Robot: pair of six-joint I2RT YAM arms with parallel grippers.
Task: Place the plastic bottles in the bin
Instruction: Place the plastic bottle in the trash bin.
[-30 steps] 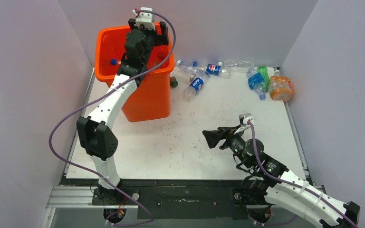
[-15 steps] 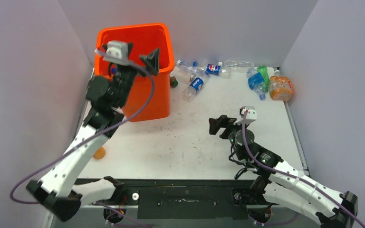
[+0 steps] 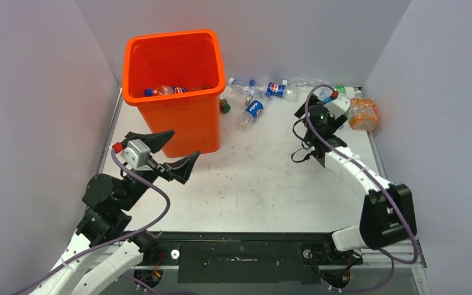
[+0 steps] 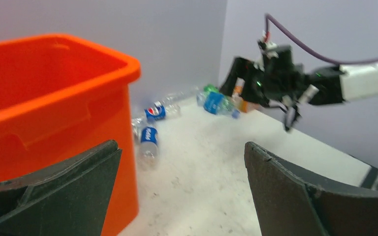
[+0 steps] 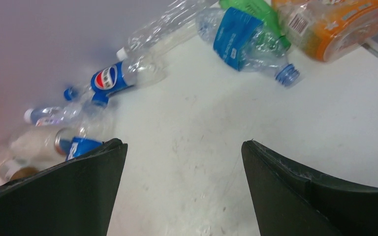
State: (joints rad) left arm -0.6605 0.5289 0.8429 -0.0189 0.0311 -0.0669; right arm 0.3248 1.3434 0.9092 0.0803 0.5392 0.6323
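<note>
done: some bottles [image 3: 167, 90] in bin [image 3: 178, 120] | todo: many more along worktop [image 3: 252, 178] far edge | left gripper [image 3: 185, 142] spread, empty | right gripper [image 5: 182, 143] spread, empty

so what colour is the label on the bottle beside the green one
Blue, on the clear bottle; best in right wrist view.
</note>
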